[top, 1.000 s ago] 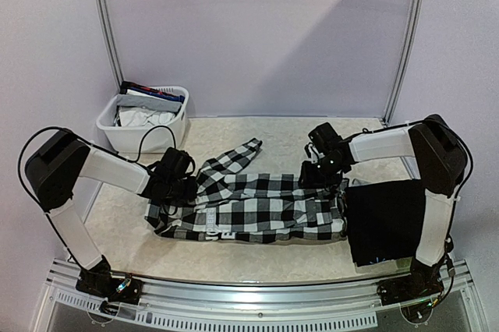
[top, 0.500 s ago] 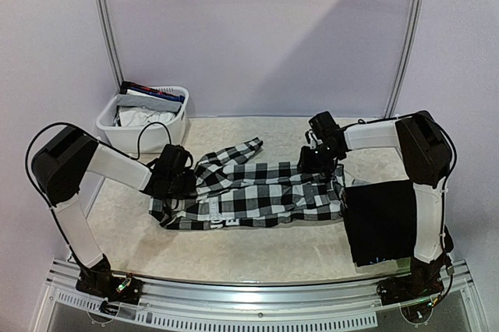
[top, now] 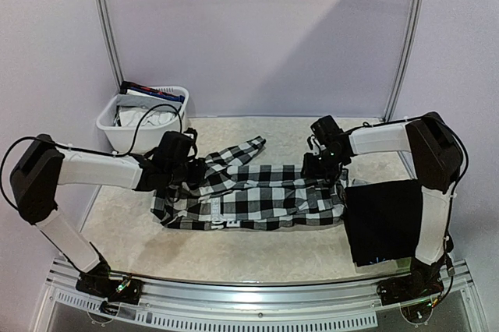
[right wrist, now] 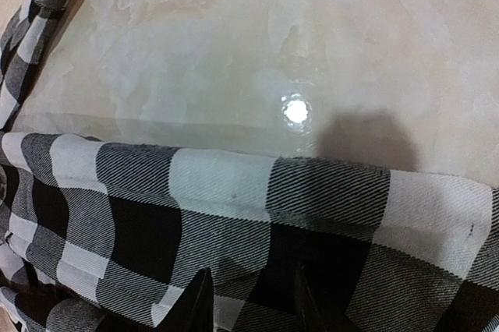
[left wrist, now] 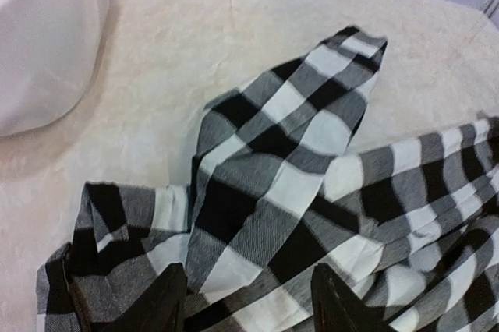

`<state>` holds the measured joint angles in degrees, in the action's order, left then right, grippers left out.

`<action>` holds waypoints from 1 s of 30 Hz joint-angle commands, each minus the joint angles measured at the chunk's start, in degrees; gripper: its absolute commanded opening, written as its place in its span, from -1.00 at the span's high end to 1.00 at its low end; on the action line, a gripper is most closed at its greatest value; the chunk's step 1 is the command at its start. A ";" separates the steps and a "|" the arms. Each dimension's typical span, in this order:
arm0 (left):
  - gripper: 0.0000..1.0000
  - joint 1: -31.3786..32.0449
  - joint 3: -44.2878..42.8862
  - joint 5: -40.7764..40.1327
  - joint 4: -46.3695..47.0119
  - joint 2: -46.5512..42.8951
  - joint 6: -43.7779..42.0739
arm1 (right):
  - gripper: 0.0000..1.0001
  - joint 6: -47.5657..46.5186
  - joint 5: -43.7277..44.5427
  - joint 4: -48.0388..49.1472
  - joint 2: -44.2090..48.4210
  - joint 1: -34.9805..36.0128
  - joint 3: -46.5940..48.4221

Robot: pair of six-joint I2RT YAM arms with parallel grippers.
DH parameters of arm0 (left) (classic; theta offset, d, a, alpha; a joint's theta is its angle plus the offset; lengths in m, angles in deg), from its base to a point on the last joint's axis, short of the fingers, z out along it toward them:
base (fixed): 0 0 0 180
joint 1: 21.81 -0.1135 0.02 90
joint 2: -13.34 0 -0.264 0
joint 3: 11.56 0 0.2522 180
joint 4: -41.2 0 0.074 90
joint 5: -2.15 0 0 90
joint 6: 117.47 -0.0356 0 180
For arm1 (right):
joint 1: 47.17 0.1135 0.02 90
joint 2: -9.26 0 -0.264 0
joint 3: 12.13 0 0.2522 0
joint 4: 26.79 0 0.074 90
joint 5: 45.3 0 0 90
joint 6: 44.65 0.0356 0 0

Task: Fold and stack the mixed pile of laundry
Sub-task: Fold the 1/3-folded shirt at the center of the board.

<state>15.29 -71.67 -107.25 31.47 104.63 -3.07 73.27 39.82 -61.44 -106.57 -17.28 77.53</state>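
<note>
The black-and-white checkered shirt [top: 253,196] lies spread across the middle of the table, one sleeve pointing to the back [top: 242,151]. My left gripper [top: 185,170] is over the shirt's left end. In the left wrist view its jaws [left wrist: 251,305] stand wide open with checkered cloth [left wrist: 281,168] lying between them. My right gripper [top: 318,167] is at the shirt's back right edge. In the right wrist view it [right wrist: 253,305] is open over the cloth [right wrist: 218,192], just in front of the shirt's far edge. A folded black piece [top: 386,219] lies at the right.
A white plastic basket [top: 113,131] stands at the back left with more garments [top: 148,106] in it; its wall shows in the left wrist view [left wrist: 39,51]. Metal frame posts [top: 105,28] rise at the back corners. A metal rail [top: 257,301] runs along the near edge.
Both grippers have moved a little toward the back. The shirt has drawn away from the near edge. The left arm has raised its gripper.
</note>
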 commanded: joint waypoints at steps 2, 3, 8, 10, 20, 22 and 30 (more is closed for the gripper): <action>-0.26 0.50 -10.18 -0.14 -1.90 2.72 -8.18 | 0.28 -1.44 0.49 -2.24 4.05 0.50 1.68; -0.28 0.25 -12.68 0.93 -3.02 4.63 -9.78 | 0.28 -1.46 0.63 -2.06 4.57 0.63 1.40; -0.28 -1.73 -24.39 9.54 -8.98 13.15 -14.05 | 0.27 -1.30 1.38 -0.69 10.00 1.21 -2.91; -0.30 -2.78 -28.83 11.67 -10.24 16.25 -15.24 | 0.25 -1.25 2.09 -0.53 12.09 1.19 -5.27; -0.31 -7.28 -61.62 17.77 -32.31 38.57 -20.72 | 0.09 0.36 3.17 1.55 22.58 1.44 -15.38; -0.28 -7.96 -66.96 18.39 -35.94 42.35 -21.04 | 0.08 0.30 3.32 1.56 23.74 1.60 -16.20; -0.21 -9.15 -80.50 22.52 -45.03 53.47 -22.09 | 0.08 0.20 3.70 1.55 25.91 2.24 -17.38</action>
<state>6.77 -147.14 -87.18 -5.46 153.76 -23.57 73.35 42.66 -60.65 -82.55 -15.79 60.68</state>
